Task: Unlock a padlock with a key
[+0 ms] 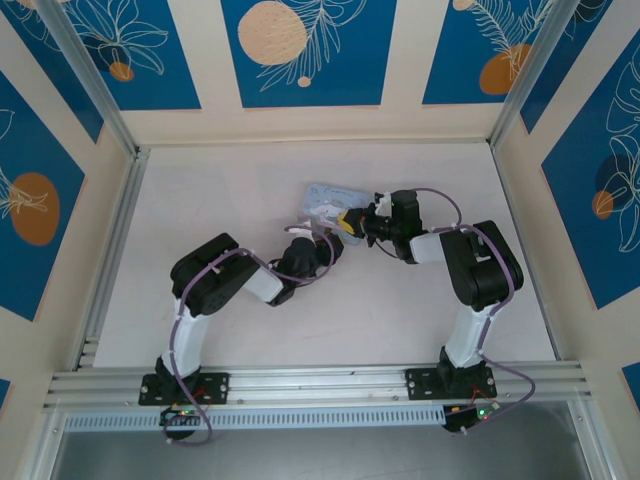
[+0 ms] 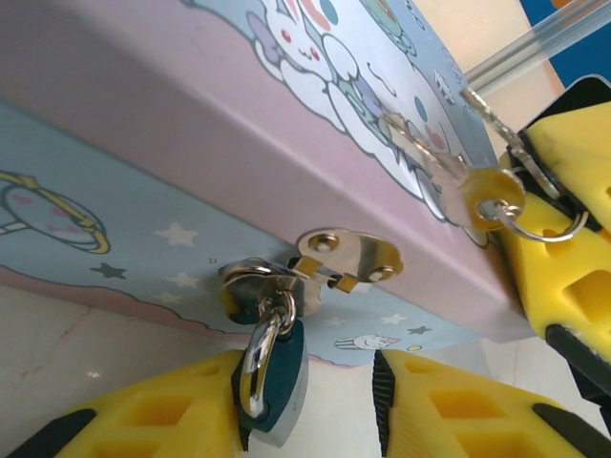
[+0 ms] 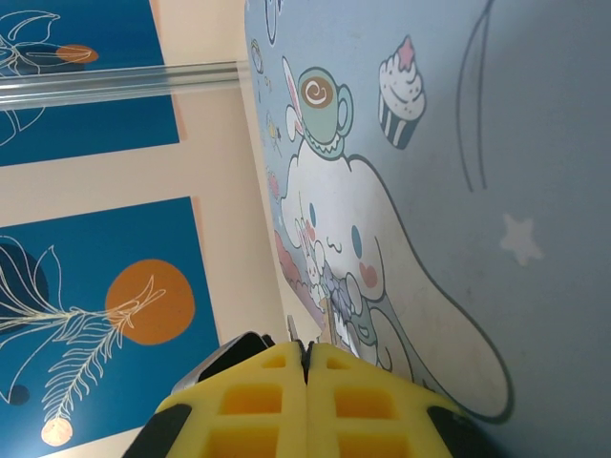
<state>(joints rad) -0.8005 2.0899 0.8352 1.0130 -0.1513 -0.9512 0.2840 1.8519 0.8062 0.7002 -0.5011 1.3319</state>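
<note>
Left pincer (image 2: 325, 405), nearest the bases, reaches forward over the surface (image 1: 250, 190) with its fingers spread. The padlock (image 2: 284, 386) hangs between them, lying against one finger and apart from the other, so it is bracketed rather than pinched. The padlock's shackle passes through the hasp (image 2: 348, 253) on the front wall of the tin (image 2: 143, 124). Its long axis runs from the hasp down toward the left pincer, and the end that would carry the keyhole is hidden. Beyond and to the right, at the tin's lid edge, sits the key (image 2: 487, 196) with a small ring. It lies at the tips of the right pincer (image 3: 306, 358), whose fingers are pressed flat together, apparently pinching it. Which way the key's blade points cannot be told. The governing relation is that the key lies up and to the right of the padlock, near it but not touching. The left arm is nearer the padlock and the right arm carries the key. Insertion would therefore seem to call for the left pincer to steady the body while the right brings the key down to its lower end.
</note>
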